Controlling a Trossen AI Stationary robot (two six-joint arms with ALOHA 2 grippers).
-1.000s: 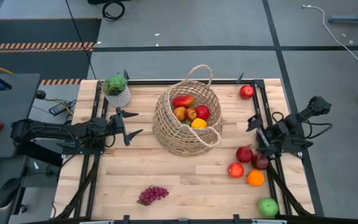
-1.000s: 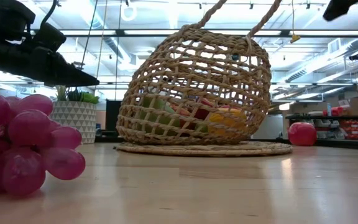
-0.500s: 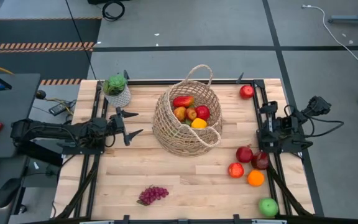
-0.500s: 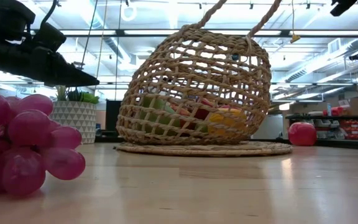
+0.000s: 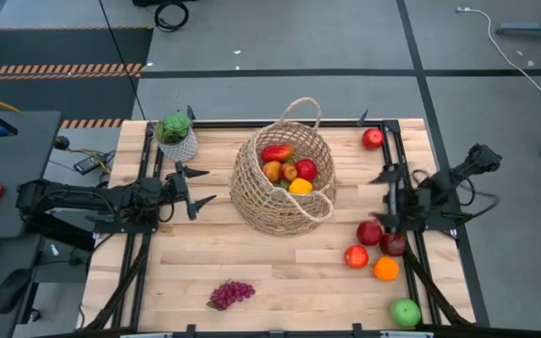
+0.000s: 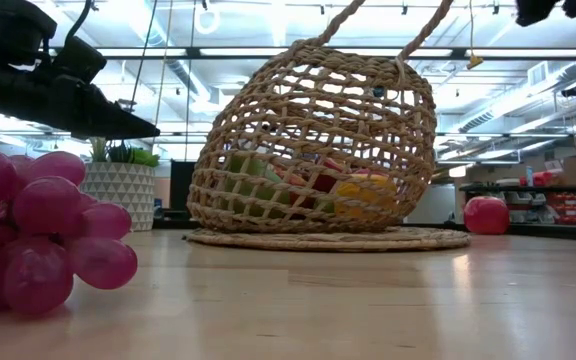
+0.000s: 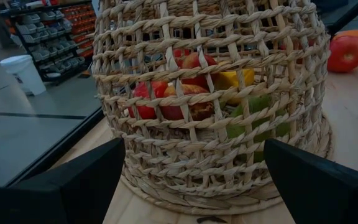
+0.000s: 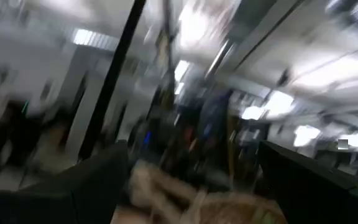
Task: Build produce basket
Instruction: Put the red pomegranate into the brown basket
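Basket (image 5: 284, 183) sits mid-table between the gaping left pincer (image 5: 192, 189) and the gaping right pincer (image 5: 387, 197).

The basket (image 5: 283, 184) at frame centre is tan, in an open criss-cross weave; red, orange and yellow produce (image 5: 289, 167) shows inside it. At lower centre lies a purple grape bunch (image 5: 231, 294). Along the right side sit red apples (image 5: 369, 233), an orange (image 5: 386, 268) and a green apple (image 5: 405, 313). The table (image 5: 205, 253) is pale striped wood. At upper left a green plant (image 5: 173, 127) tops a white patterned pot (image 5: 182, 147).
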